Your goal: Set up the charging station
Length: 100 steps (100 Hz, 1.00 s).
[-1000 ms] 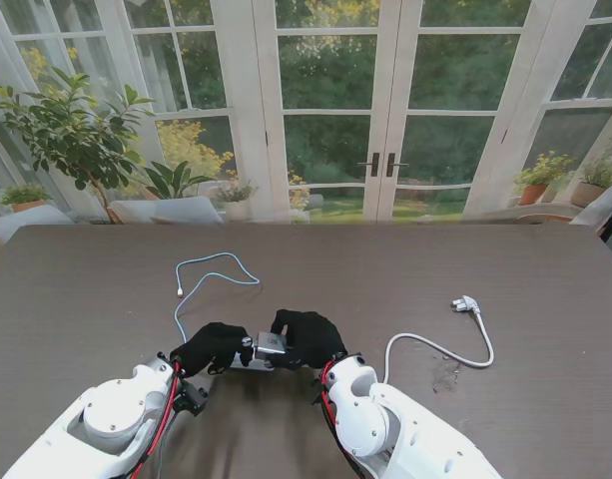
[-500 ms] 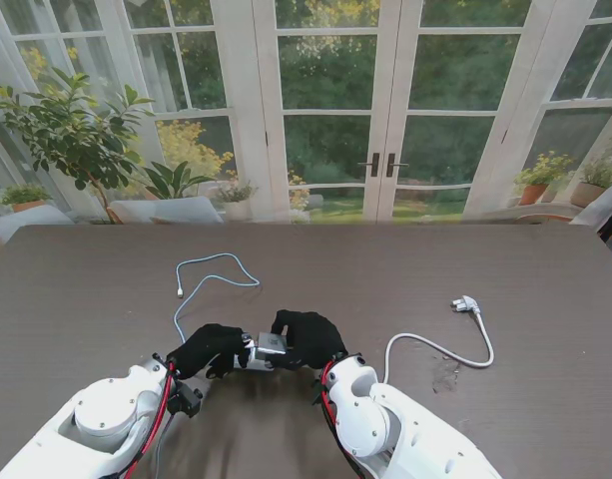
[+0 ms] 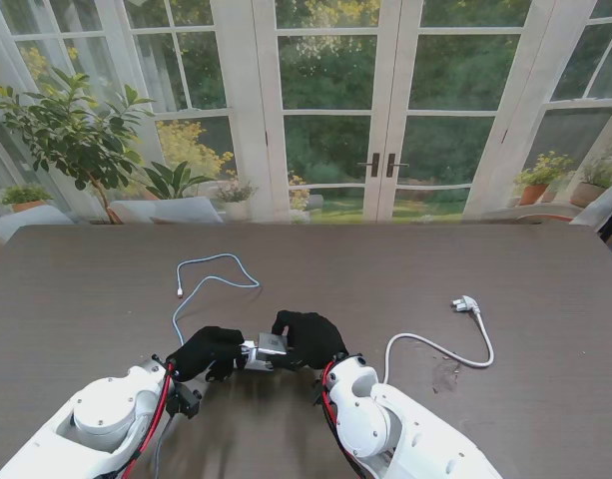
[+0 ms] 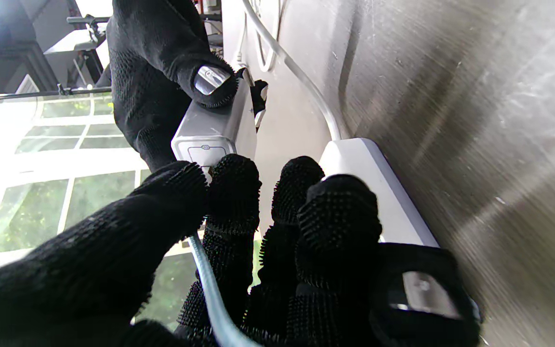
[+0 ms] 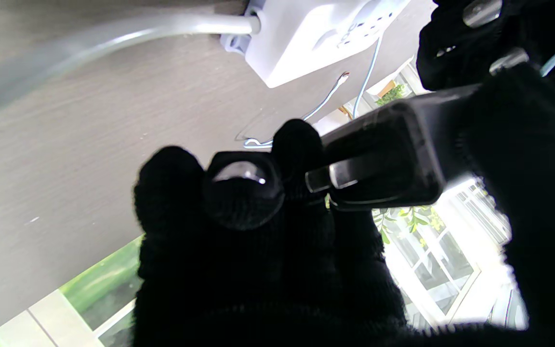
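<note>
Stand view showed both black hands meeting near me on the dark counter (image 3: 505, 299) — the right hand (image 3: 307, 337) gripped the grey charger block (image 3: 270, 345). The left hand (image 3: 208, 349) pinched the blue cable (image 3: 198, 282) at the block's end, over the white power strip (image 4: 378, 193).

Dark brown wood-grain table (image 3: 106, 289) fills foreground. Behind it, wall of white-framed glass doors (image 3: 380, 110) with dark handles (image 3: 381, 165) at centre. Daylight through panes; green trees and lawn outside. Leafy potted plant (image 3: 71, 130) far left by glass. Small potted plants (image 3: 538, 180) far right, on ledge outside. Faint scuff mark (image 3: 445, 374) on tabletop, right side.
</note>
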Motion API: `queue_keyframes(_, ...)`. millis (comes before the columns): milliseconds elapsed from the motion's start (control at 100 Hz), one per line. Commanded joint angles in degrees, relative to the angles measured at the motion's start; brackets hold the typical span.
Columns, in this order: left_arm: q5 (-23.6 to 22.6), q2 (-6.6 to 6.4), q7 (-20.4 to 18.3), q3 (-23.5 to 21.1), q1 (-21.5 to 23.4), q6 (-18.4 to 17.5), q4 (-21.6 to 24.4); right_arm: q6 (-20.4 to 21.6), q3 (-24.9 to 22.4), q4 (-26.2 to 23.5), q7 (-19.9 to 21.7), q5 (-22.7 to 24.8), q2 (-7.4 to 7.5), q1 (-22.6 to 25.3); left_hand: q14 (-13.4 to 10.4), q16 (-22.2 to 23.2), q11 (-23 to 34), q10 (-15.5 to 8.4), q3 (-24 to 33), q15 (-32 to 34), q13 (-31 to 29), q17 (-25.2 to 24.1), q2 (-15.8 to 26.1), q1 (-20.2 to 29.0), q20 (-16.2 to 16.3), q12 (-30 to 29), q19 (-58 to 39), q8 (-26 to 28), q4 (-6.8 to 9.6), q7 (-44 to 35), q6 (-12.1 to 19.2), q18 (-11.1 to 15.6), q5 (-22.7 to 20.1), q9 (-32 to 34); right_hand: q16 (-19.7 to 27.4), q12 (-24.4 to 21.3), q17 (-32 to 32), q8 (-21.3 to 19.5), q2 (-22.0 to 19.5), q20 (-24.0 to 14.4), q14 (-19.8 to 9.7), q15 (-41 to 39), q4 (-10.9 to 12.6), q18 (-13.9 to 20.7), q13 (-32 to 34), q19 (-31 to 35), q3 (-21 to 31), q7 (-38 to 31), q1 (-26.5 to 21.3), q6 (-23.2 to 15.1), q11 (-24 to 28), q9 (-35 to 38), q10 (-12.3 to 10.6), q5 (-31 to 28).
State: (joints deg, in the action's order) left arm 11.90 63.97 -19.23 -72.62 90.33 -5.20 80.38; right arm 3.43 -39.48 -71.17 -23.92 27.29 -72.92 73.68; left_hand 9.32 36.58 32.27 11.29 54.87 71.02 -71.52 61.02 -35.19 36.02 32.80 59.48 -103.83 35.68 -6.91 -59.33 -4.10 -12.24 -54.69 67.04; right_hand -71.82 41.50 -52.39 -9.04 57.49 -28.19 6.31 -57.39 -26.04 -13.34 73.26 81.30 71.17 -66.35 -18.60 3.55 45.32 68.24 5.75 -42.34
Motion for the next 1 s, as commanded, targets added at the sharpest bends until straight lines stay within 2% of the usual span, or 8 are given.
queue_keyframes(0, 1.06, 0.57, -0.88, 0.0, 0.27, 0.64, 0.23, 0.13, 0.03, -0.57, 0.75, 0.18, -0.14, 0.3, 2.62, 1.3, 1.33, 0.23, -2.79, 2.25, -1.33, 0.91, 2.1, 3.08, 0.17, 1.12, -12.23, -1.11, -2.87, 1.28, -0.6, 0.85, -1.71, 2.86, 35.73, 0.74, -0.8, -5.56, -7.01, -0.83, -1.29, -1.37, 4.76, 1.93, 1.87, 1.15, 10.93, -9.79, -8.55, -13.85, 1.08, 2.06, -2.64, -9.63)
queue_keyframes(160, 1.31, 0.49, -1.43, 0.11, 0.0, 0.29, -0.17, 0.26, 0.08, -0.44, 0.55, 0.21, -0.2, 0.23, 1.09, 1.27, 0.63, 0.18, -7.43, 3.24, -1.43, 0.98, 3.21, 7.19, 0.43, 0.2, -12.61, -5.01, -5.4, 5.51, -2.32, 1.27, -3.64, 3.87, 35.68, 0.73, -0.87, -5.55, -7.06, -0.86, -1.33, -1.47, 4.78, 2.12, 1.87, 1.23, 10.97, -9.79, -8.61, -13.84, 1.09, 2.1, -2.56, -9.68)
queue_keyframes(310, 1.73, 0.78, -0.5, 0.2, -0.06, -0.5, -0.31, 0.32, 0.15, -0.35, 0.39, 0.25, -0.25, 0.19, -0.94, 2.7, 1.08, 2.06, -5.84, 10.38, -1.47, 1.36, -0.47, 8.71, 2.49, -1.25, -15.93, -11.1, -7.01, 6.5, -4.26, 4.25, -7.59, 6.83, 35.67, 0.72, -0.94, -5.54, -6.97, -0.85, -1.39, -1.52, 4.78, 2.2, 1.88, 1.26, 10.95, -9.79, -8.61, -13.82, 1.1, 2.13, -2.59, -9.69)
queue_keyframes(470, 2.61, 1.24, 0.99, 0.29, 0.04, -0.49, -0.18, 0.42, 0.17, -0.39, 0.48, 0.48, -0.16, 0.17, -5.2, 4.04, 3.39, 3.34, -2.48, 21.67, -1.55, 2.24, -3.37, 9.94, 9.87, -0.86, -16.14, -11.99, -9.21, 5.98, -6.74, 6.33, -9.47, 10.56, 35.65, 0.7, -0.99, -5.52, -6.96, -0.82, -1.31, -1.55, 4.78, 2.31, 1.87, 1.27, 10.96, -9.78, -8.62, -13.92, 1.1, 2.17, -2.53, -9.73)
queue_keyframes(700, 3.34, 1.39, 1.03, 0.37, -0.12, -0.8, -0.51, 0.33, 0.14, -0.43, 0.42, 0.59, -0.15, 0.16, -13.49, 4.16, 9.77, 2.51, -2.63, 30.35, -1.5, 3.3, -4.2, 10.74, 19.36, -0.34, -16.14, -11.24, -8.62, 7.51, -7.56, 12.97, -10.08, 11.26, 35.67, 0.69, -0.99, -5.51, -6.96, -0.8, -1.32, -1.52, 4.78, 2.3, 1.86, 1.27, 10.96, -9.75, -8.62, -13.95, 1.09, 2.15, -2.56, -9.7)
queue_keyframes(830, 3.7, 1.45, 1.0, 0.45, -0.23, -0.4, -0.47, 0.38, 0.17, -0.45, 0.45, 0.74, -0.09, 0.14, -13.4, 3.92, 13.61, 3.28, 0.91, 32.25, -1.46, 3.5, -6.93, 10.88, 22.69, -1.56, -16.14, -13.15, -9.86, 6.76, -8.71, 14.18, -10.79, 11.57, 35.67, 0.69, -1.0, -5.52, -6.92, -0.8, -1.38, -1.53, 4.75, 2.32, 1.87, 1.29, 10.94, -9.76, -8.57, -13.99, 1.09, 2.15, -2.6, -9.76)
queue_keyframes(890, 3.66, 1.32, 0.35, 0.53, -0.49, -0.03, -0.53, 0.48, 0.21, -0.44, 0.4, 0.87, -0.08, 0.13, -14.77, 3.76, 14.87, 3.53, 2.78, 32.46, -1.48, 3.55, -8.33, 10.68, 23.31, -2.52, -16.14, -13.95, -10.59, 6.17, -9.15, 14.61, -11.29, 11.7, 35.67, 0.68, -1.0, -5.53, -6.86, -0.8, -1.38, -1.52, 4.76, 2.32, 1.87, 1.29, 10.96, -9.75, -8.62, -14.0, 1.08, 2.17, -2.58, -9.77)
queue_keyframes(990, 3.94, 1.05, -1.29, 0.67, -1.06, 0.61, -0.67, 0.97, 0.36, -0.4, 0.26, 1.34, 0.0, 0.07, -14.64, 3.81, 16.25, 4.77, 4.9, 33.06, -1.46, 3.65, -10.81, 10.87, 24.22, -3.86, -16.14, -15.27, -11.48, 5.66, -10.1, 15.32, -12.32, 11.89, 35.68, 0.67, -1.05, -5.52, -6.9, -0.78, -1.58, -1.51, 4.74, 2.62, 1.88, 1.28, 10.96, -9.73, -8.55, -14.1, 1.07, 2.16, -2.75, -9.79)
